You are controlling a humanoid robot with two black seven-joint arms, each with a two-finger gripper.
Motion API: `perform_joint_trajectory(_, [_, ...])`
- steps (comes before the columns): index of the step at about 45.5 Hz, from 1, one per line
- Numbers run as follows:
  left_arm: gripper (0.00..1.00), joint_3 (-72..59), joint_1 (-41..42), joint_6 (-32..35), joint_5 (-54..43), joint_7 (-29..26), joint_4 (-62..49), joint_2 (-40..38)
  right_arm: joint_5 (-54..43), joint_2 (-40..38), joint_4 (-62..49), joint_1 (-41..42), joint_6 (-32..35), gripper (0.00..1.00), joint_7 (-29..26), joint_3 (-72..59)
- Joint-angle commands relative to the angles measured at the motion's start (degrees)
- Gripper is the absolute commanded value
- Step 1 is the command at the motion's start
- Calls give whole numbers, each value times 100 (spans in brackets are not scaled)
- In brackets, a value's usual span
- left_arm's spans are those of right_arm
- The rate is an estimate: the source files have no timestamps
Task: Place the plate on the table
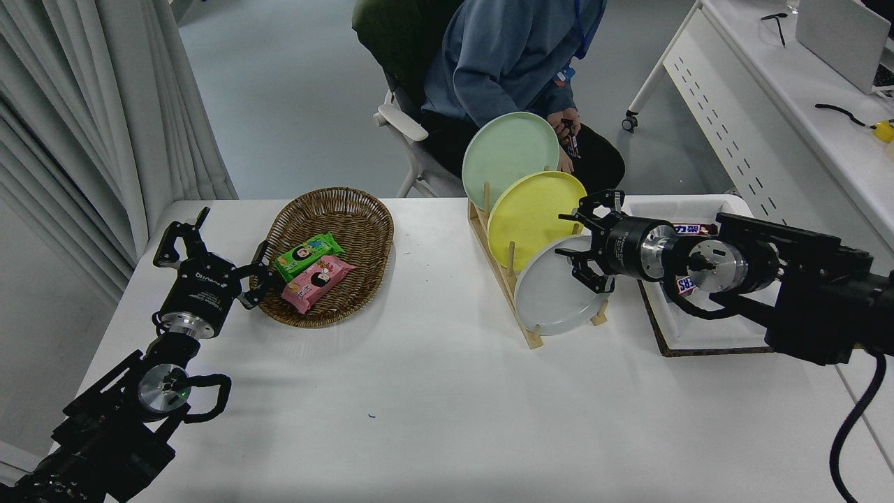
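At rack (522,307), grey plate (555,297) stands on edge; R gripper (583,241) spread wide at its upper rim, not clamped. L gripper (209,255) open, parked nr basket (363,216).

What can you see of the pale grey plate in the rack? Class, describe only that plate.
The plate is round, pale grey and glossy, with a low raised rim. It stands on edge, tilted back, in the nearest slot of the wooden rack, in front of the yellow plate. Its lower edge sits in the rack. The right gripper, open, is at its upper right rim, fingers either side of the edge; contact cannot be judged.
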Motion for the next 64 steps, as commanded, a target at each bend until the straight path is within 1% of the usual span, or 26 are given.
perform_joint_trajectory(1, [100,7,0,-1,0,-3,-4,0,12,0,1,1,-12,46,-105,66])
perform_joint_trajectory(7, [100,-2,0,8,0,-3,-4,0,20,0,1,1,-21,38,-254,66])
perform_joint_trajectory(21, [100,-2,0,-1,0,-3,-4,0,29,-18,1,1,-21,37,-404,145])
perform_joint_trajectory(22, [100,-2,0,-1,0,-3,5,0,29,-18,1,1,-21,35,-430,145])
perform_joint_trajectory(23, [100,7,0,-1,0,5,5,0,29,-18,1,1,-21,31,-474,145])
perform_joint_trajectory(24, [100,7,0,-1,0,-3,5,0,29,-18,1,1,-21,29,-500,145])
perform_joint_trajectory(47, [100,-2,0,-1,0,-3,-4,0,20,-18,1,10,-12,28,-623,198])
perform_joint_trajectory(64, [100,7,0,-1,0,-3,-4,0,-287,-36,-34,62,23,27,-659,206])
